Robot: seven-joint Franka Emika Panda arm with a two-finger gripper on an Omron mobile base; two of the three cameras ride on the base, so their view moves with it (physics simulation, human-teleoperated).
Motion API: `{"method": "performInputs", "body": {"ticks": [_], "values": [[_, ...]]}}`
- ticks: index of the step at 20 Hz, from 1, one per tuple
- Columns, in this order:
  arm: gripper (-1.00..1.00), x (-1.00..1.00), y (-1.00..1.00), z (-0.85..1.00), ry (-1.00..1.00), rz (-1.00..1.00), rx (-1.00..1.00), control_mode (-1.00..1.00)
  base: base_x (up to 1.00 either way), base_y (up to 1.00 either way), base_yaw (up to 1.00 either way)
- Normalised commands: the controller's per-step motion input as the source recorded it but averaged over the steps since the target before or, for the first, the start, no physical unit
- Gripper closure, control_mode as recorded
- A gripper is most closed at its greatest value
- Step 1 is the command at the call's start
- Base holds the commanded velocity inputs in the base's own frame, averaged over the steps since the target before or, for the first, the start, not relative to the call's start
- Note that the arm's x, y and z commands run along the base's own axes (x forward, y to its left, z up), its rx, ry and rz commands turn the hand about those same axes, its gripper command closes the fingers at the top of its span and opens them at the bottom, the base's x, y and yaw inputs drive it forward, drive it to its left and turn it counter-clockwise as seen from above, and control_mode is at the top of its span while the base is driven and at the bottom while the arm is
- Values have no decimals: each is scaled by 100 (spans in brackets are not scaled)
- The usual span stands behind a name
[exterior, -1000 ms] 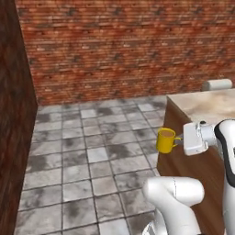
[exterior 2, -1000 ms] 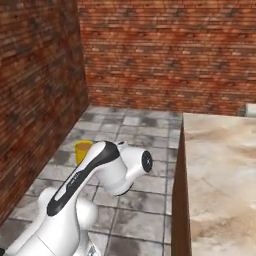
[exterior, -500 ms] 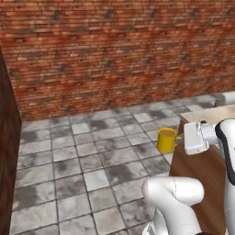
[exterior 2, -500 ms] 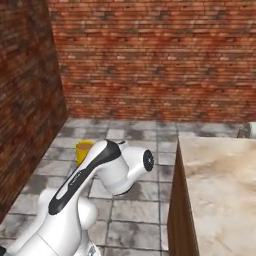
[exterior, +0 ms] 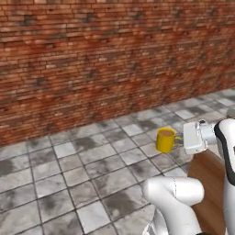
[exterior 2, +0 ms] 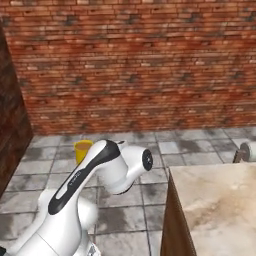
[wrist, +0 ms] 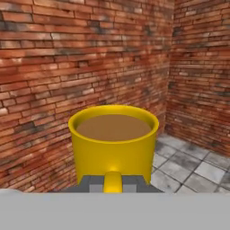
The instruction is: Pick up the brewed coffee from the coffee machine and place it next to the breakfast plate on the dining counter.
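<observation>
Even, flat rendered light is filling the room, no clear source. Brick wall [exterior: 105, 55] and floor tiles [exterior: 69, 183] are showing soft, slightly blurry textures. Shadows are staying faint; no glare, no edge distortion.

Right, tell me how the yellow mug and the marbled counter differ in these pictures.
The yellow mug is small, bright and plain; the marbled counter is large, beige and mottled. The mug hangs above the tiled floor, gripped at its handle by the hand, while the counter stands on the floor. The mug holds brown coffee. Both sit upright and level.
</observation>
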Motion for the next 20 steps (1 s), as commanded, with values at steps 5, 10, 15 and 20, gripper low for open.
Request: {"method": "performInputs", "body": {"ticks": [5, 10, 15, 20], "values": [[100, 0, 0, 0, 0, 0, 0, 100, 100, 49, -44], [100, 0, 0, 0, 0, 0, 0, 100, 100, 54, -50], [100, 0, 0, 0, 0, 0, 0, 100, 96, 53, -54], [100, 0, 0, 0, 0, 0, 0, 100, 94, 46, -56]]}}
